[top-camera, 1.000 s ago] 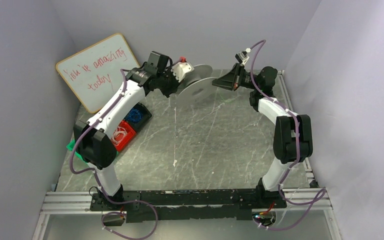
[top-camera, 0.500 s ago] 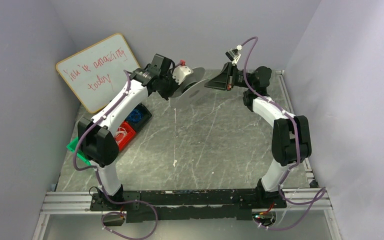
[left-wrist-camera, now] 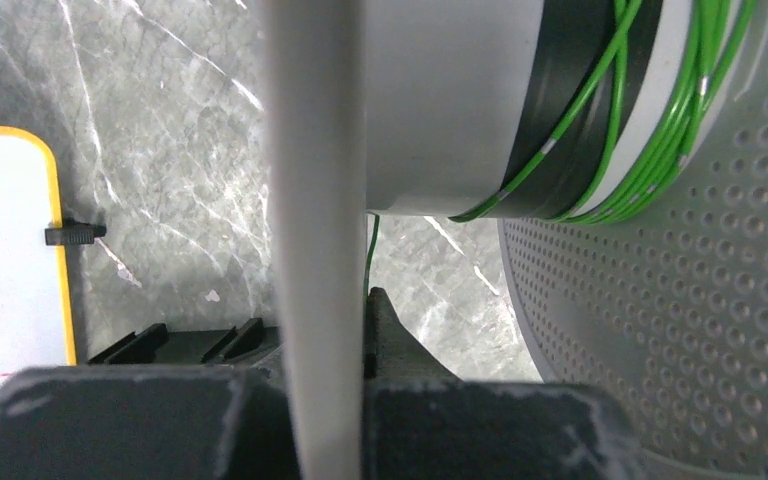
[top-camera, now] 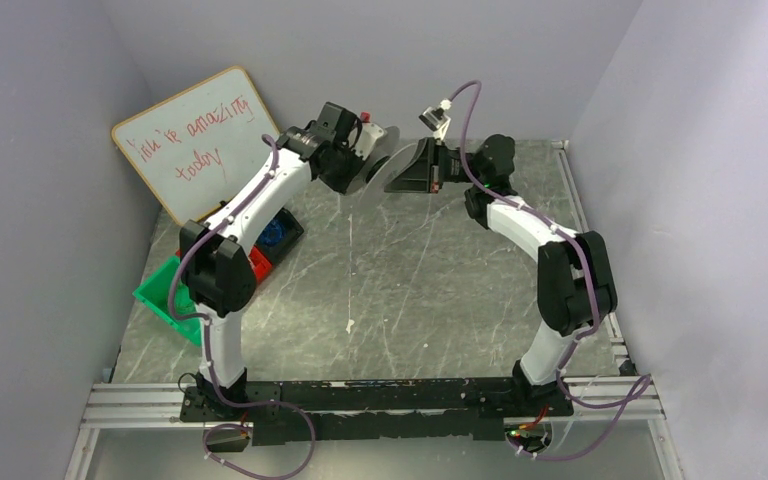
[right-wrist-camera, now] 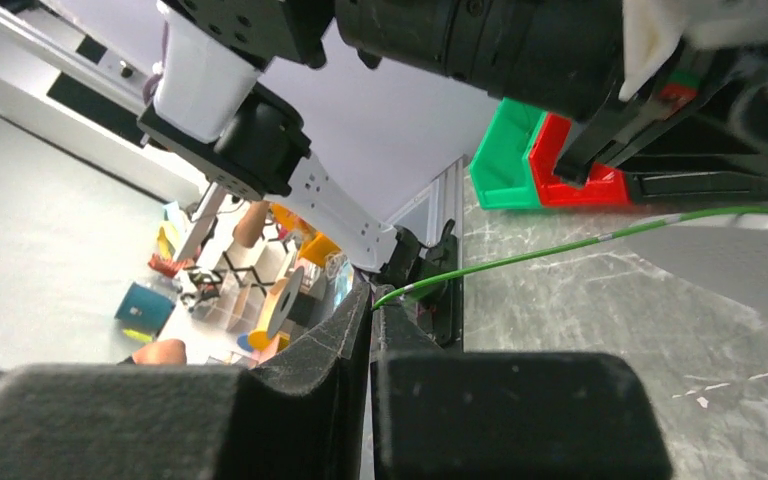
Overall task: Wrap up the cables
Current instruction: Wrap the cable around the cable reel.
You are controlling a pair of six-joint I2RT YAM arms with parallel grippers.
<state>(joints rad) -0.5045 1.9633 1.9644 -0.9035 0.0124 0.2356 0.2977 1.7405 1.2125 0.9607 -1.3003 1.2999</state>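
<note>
The green cable (left-wrist-camera: 660, 110) is wound in several turns around the hub of a white spool (left-wrist-camera: 450, 100) with perforated flanges. My left gripper (left-wrist-camera: 322, 335) is shut on one thin flange (left-wrist-camera: 315, 180) of the spool and holds it above the table at the back (top-camera: 378, 148). My right gripper (right-wrist-camera: 372, 300) is shut on the free end of the cable (right-wrist-camera: 560, 245), which runs taut to the left towards the spool. In the top view my right gripper (top-camera: 392, 183) is just right of the spool; the wire is too fine to see there.
A whiteboard (top-camera: 195, 140) leans at the back left. A green bin (top-camera: 165, 290), a red bin (top-camera: 255, 262) and a black bin with a blue coil (top-camera: 275, 232) stand under the left arm. Whitish veins mark the table top.
My left arm has turned the spool a little. My right gripper has moved left with the cable, closer to the spool.
</note>
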